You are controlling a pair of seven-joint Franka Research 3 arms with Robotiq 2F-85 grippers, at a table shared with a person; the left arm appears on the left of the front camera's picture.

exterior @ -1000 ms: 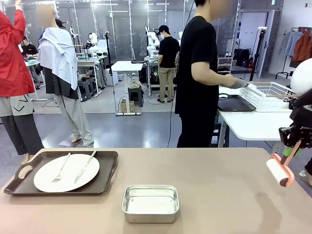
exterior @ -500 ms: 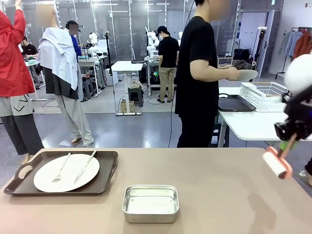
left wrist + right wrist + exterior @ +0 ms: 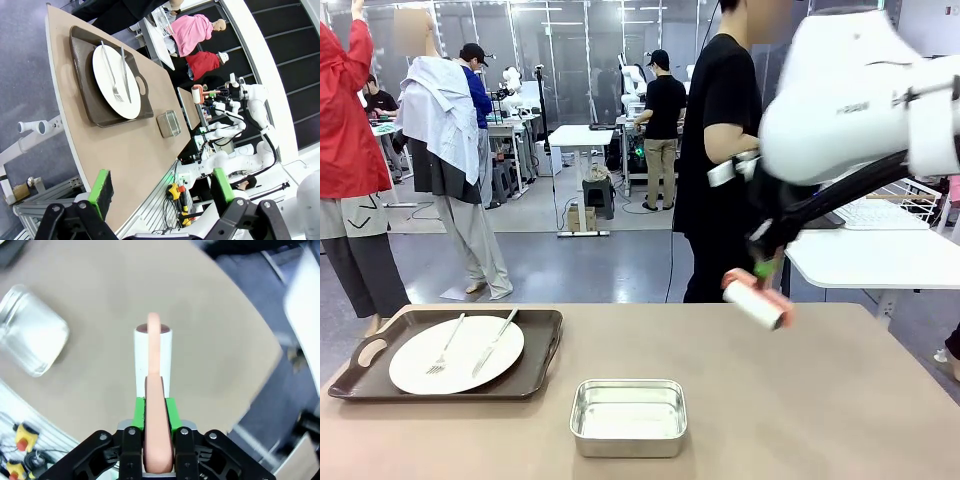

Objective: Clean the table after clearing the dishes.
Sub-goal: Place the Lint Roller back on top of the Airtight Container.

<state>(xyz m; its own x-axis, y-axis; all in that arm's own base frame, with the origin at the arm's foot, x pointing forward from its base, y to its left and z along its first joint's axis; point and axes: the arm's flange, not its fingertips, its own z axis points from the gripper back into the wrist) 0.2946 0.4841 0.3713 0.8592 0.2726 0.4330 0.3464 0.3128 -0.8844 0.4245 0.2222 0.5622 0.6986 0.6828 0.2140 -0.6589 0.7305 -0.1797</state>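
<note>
The front view faces across the matte beige-brown table (image 3: 800,400). The left wrist view is distant and sideways, the right close overhead; all three share the shiny steel pan (image 3: 628,417).

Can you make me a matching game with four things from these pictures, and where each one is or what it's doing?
Things:
1. plate
2. steel pan
3. lint roller
4. left claw

Places or states:
A. gripped in the right claw
B. open, holding nothing
C. on the brown tray
D. straight on the table

Pairs: 1-C, 2-D, 3-A, 4-B
</note>
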